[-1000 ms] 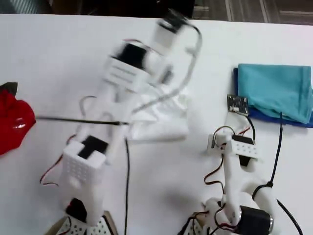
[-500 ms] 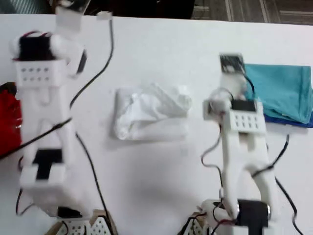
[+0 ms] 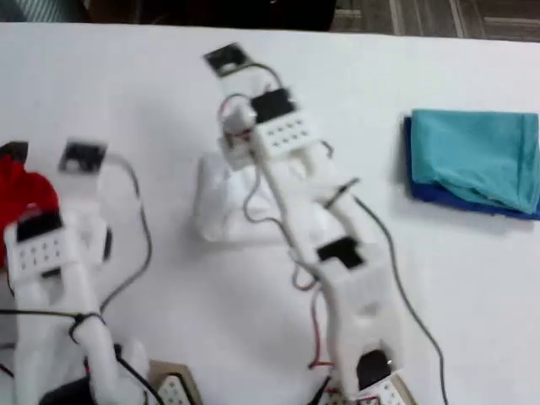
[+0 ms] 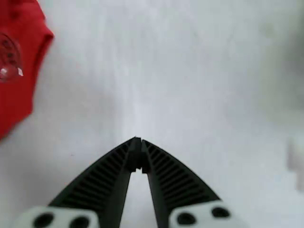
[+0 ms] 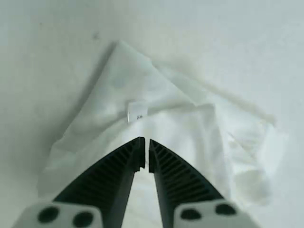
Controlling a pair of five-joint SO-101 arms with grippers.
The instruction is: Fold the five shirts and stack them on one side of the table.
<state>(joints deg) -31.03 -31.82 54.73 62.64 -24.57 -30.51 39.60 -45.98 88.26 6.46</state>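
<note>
The white desk (image 3: 439, 278) carries everything, and its far right side looks like the chosen stacking place. A teal shirt (image 3: 477, 156) lies folded there, squarely on top of a folded blue shirt (image 3: 439, 199). Only the blue shirt's edge shows along the near and left sides.

The right arm (image 3: 337, 253) stretches slantwise from its base at the near edge to the middle of the desk. It ends over a white shirt (image 3: 215, 207), probably because that is the garment now being worked on. This shirt is a loose, rumpled bundle rather than a flat rectangle, so I judge its folding unfinished. It sits well apart from the stack.

The left arm (image 3: 51, 253) stands at the left side, over bare desk just beside a crumpled red shirt (image 3: 21, 198) at the left edge. That spot suits taking the red shirt next, though this is only a guess.

The right hand (image 5: 142, 145) hangs above a folded corner of the white cloth. Its fingers are drawn together to a hairline gap with nothing between them. I cannot tell whether the tips touch the cloth. The left hand (image 4: 137, 145) is closed tip to tip and empty.

A small tag (image 5: 137, 114) on the white shirt faces up, just ahead of the right hand.
</note>
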